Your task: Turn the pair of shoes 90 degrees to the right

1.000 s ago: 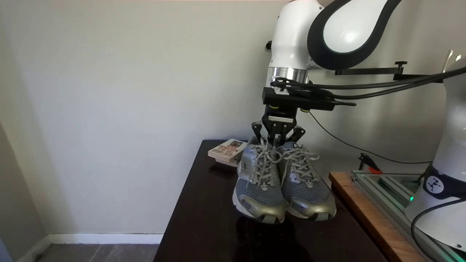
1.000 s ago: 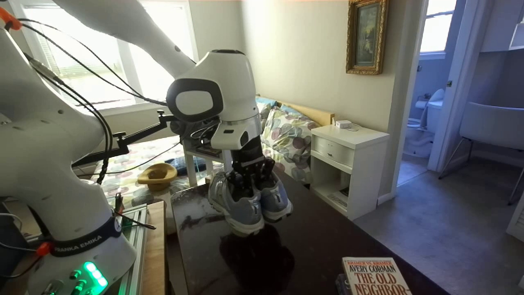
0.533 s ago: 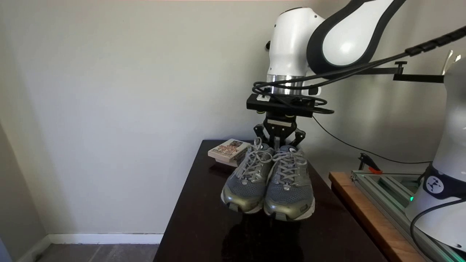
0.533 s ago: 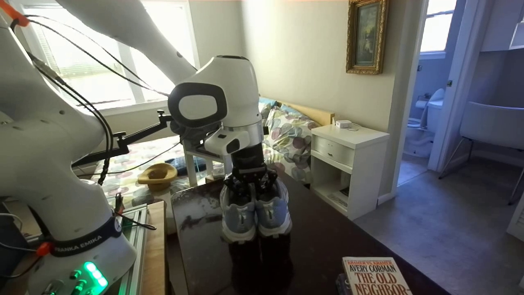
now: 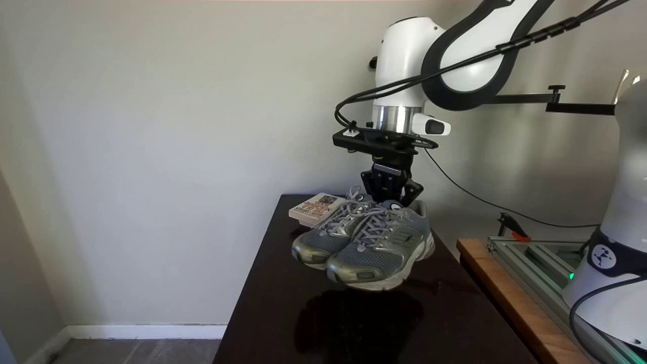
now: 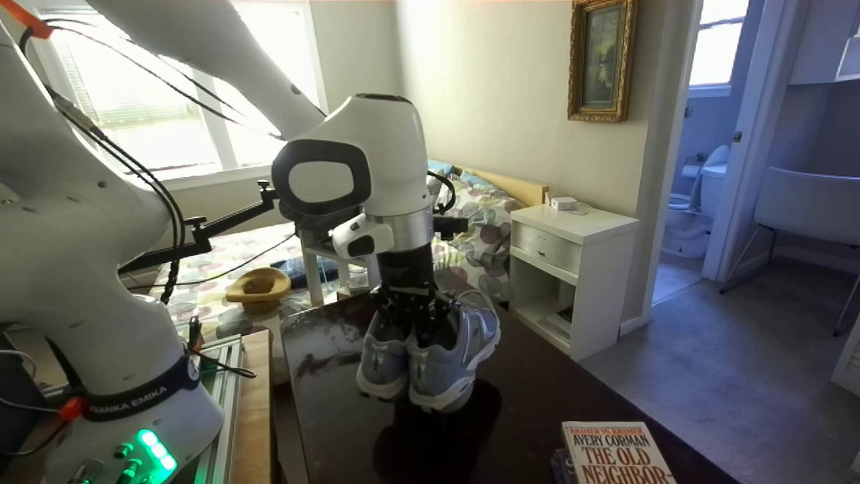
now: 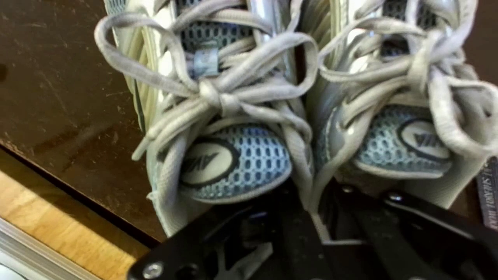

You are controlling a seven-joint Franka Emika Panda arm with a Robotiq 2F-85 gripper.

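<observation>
The pair of shoes, grey-silver lace-up sneakers, shows in both exterior views (image 5: 389, 242) (image 6: 440, 370) and fills much of the wrist view (image 7: 237, 155). They sit side by side, upright, toes angled away from the arm's base. Gaps to their dark reflections suggest they hang slightly above the dark table (image 5: 283, 323). My gripper (image 5: 390, 196) reaches down into the shoe openings, one finger in each shoe, also in the wrist view (image 7: 313, 206). The fingers close on the touching inner sides of the shoes. The fingertips are hidden inside the shoes.
Stacked books (image 5: 317, 207) (image 6: 618, 457) lie on the table just behind the shoes. The arm's wooden bench (image 5: 525, 303) and metal frame run along the table's side. A wall stands along the far side. A bed and a white nightstand (image 6: 574, 269) are beyond the table.
My wrist has rotated with the shoes in its grip. The toes have swung away from the arm's base, from pointing along the table toward its outer side. The gripper has come down a little.
</observation>
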